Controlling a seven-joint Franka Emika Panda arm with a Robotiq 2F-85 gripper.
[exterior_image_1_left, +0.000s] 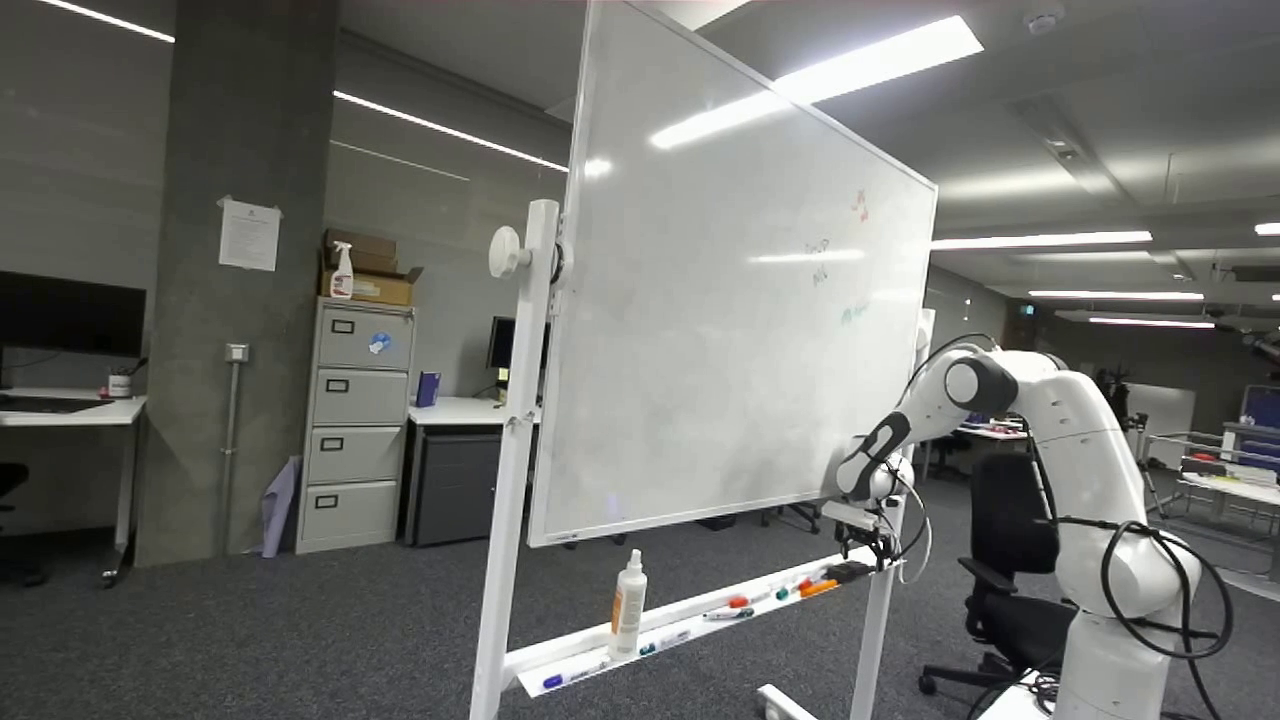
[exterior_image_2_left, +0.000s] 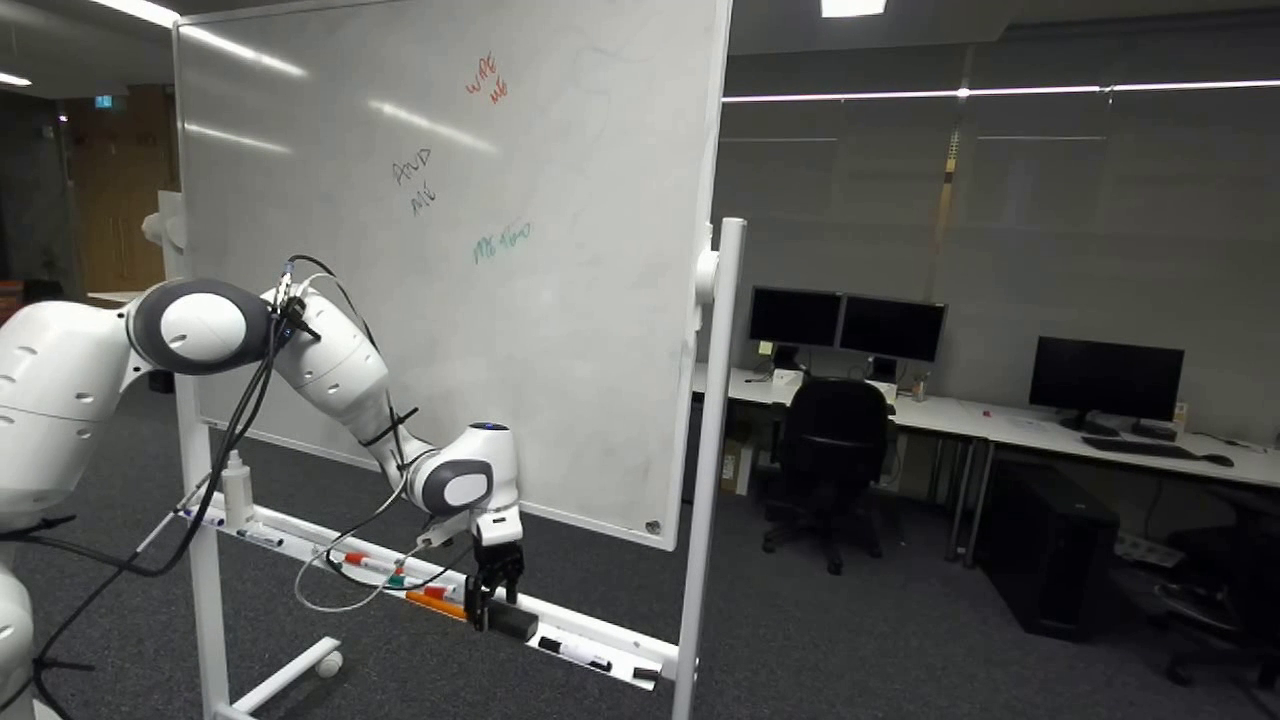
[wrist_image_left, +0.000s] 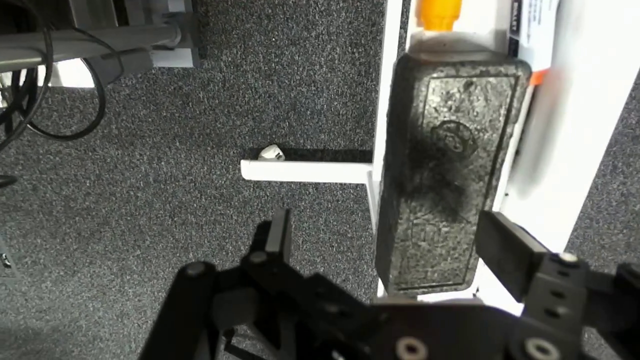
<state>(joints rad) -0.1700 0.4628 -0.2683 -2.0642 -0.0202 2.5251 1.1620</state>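
Note:
A dark, worn board eraser (wrist_image_left: 450, 175) lies lengthwise on the white whiteboard tray (wrist_image_left: 575, 175). My gripper (wrist_image_left: 387, 237) stands open around the near end of it. In the wrist view a wide gap over the floor separates the left finger (wrist_image_left: 280, 235) from the eraser. The right finger (wrist_image_left: 510, 255) is close to the eraser's edge; whether they touch I cannot tell. In both exterior views the gripper (exterior_image_2_left: 495, 605) points down at the eraser (exterior_image_2_left: 514, 621). Just past the eraser's far end lie an orange marker (wrist_image_left: 440, 12) and a white marker with an orange-red tip (wrist_image_left: 537, 35).
The whiteboard (exterior_image_2_left: 580, 350) rises above the tray, with red, black and green writing. A white spray bottle (exterior_image_1_left: 628, 605) stands on the tray, among several markers. A black-capped marker (exterior_image_2_left: 575, 655) lies past the eraser. The board's post (exterior_image_2_left: 710, 470) borders the tray's end.

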